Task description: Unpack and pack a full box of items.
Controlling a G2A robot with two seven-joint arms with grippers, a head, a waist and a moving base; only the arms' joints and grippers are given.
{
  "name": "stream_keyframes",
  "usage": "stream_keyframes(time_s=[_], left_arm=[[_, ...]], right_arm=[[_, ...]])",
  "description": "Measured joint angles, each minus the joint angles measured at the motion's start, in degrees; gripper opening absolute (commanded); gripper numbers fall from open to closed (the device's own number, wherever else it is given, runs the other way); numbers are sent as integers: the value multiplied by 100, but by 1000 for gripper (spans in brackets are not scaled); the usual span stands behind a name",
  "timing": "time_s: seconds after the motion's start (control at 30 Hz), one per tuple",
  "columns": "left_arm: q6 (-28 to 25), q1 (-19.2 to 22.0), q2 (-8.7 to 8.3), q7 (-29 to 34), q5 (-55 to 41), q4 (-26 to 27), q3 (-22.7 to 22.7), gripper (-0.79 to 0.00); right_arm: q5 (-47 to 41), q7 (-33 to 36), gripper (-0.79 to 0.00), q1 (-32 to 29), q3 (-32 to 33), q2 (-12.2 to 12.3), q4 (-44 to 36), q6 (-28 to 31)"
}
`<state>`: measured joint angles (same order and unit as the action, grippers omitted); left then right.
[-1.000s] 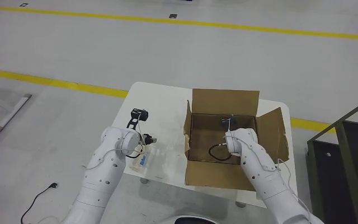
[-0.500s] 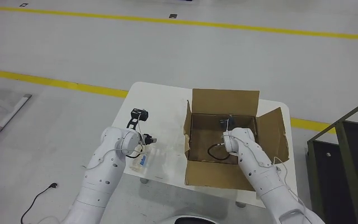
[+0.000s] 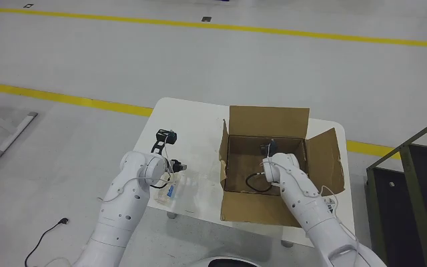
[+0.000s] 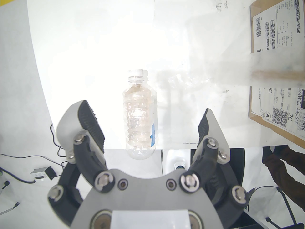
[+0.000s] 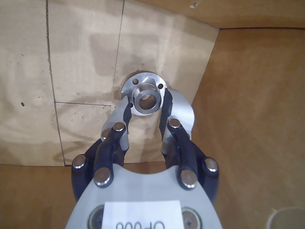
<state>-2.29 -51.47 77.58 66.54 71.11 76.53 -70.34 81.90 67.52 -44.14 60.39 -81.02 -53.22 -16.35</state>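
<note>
right wrist view: right gripper (image 5: 145,110) is closing around the metal flange's hub, on the box (image 5: 238,96) floor near a corner.
left wrist view: left gripper (image 4: 146,116) spread wide over the clear bottle (image 4: 139,120), which lies at the table (image 4: 95,36) edge.

Shipping labels (image 4: 274,22) w/ barcodes, QR code (image 4: 279,117) on box (image 3: 267,120); blue label (image 4: 152,135) on bottle (image 4: 139,117).

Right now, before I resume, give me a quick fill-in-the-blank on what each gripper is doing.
1. The left gripper hangs above the bottle with its jaws ___.
2. That bottle lies on its side on the white ___.
3. The right gripper has a metal flange between its fingers inside the cardboard ___.
Missing: open; table; box.
</note>
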Motion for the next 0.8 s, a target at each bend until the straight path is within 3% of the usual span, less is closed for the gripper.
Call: stream_keyframes(time_s=[0.1,0.33,0.8], left_arm=[[0,0,0,0,0,0,0,0],[0,0,0,0,0,0,0,0],[0,0,0,0,0,0,0,0]], right_arm=[[-40,5,-785,35,0,-24,68,25],[-221,48,-785,39,25,-72,11,116],[-268,569,-785,-506,169,-34,-1097,344]])
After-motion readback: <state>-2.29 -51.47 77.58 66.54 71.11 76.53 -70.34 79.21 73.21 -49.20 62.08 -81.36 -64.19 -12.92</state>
